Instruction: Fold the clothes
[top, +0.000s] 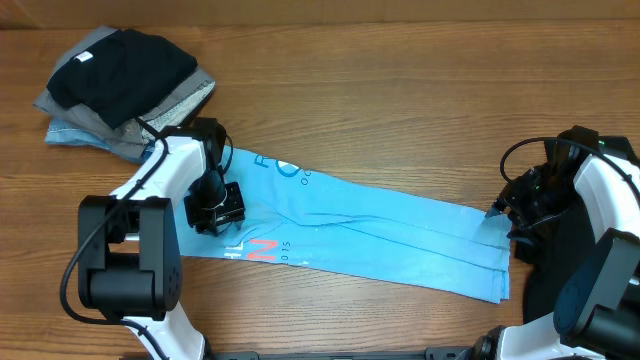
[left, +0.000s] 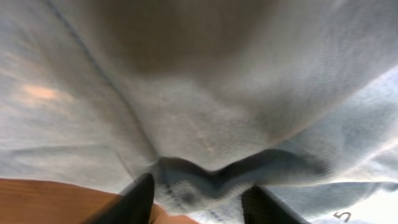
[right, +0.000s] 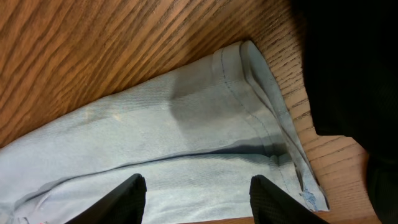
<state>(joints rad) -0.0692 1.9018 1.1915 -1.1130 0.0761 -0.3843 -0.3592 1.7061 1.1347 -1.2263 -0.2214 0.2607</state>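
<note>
The light sky-blue T-shirt (top: 380, 225), with orange-red lettering, lies as a long narrow strip running diagonally across the table. My left gripper (top: 213, 208) is at its left end. In the left wrist view its fingers (left: 199, 202) are spread apart with a bunched fold of the shirt (left: 217, 124) between them. My right gripper (top: 497, 212) is at the shirt's right end. In the right wrist view its fingers (right: 196, 199) are open just above the hemmed end of the shirt (right: 174, 137), holding nothing.
A pile of other clothes (top: 120, 80), black on top of grey ones, sits at the back left corner of the wooden table (top: 400, 90). The right arm's black body and cables stand by the table's right edge.
</note>
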